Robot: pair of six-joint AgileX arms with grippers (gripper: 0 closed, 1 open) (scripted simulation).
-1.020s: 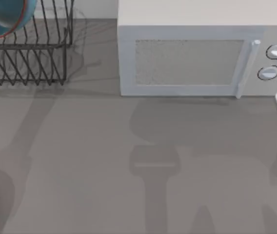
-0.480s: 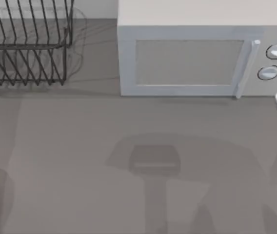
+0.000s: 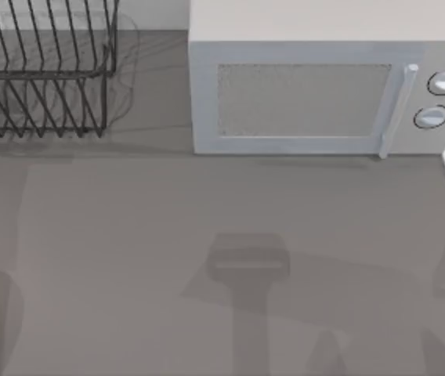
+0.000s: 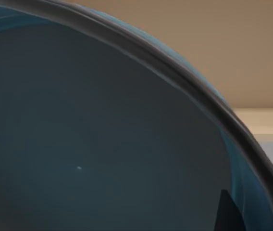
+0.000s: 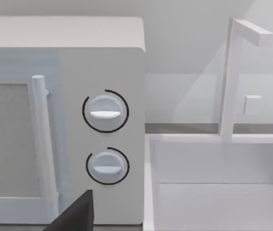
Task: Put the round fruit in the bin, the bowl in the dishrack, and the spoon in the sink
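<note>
The bowl (image 4: pixel 93 144) sits right against the left wrist camera; whether the left end effector grips it I cannot tell. The rack (image 3: pixel 42 70) stands at the bench's (image 3: pixel 207 235) far-left corner. Lower the bowl level between the prongs. The microwave (image 3: pixel 316 94) crowds the rack's right; the bench's middle is open.

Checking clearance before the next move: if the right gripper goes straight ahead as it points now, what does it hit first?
Probably the microwave: the right wrist view faces its control panel with the two dials. The sink lies just beside that line, so a slight offset could pass over its basin instead. Depth is unclear.
</note>
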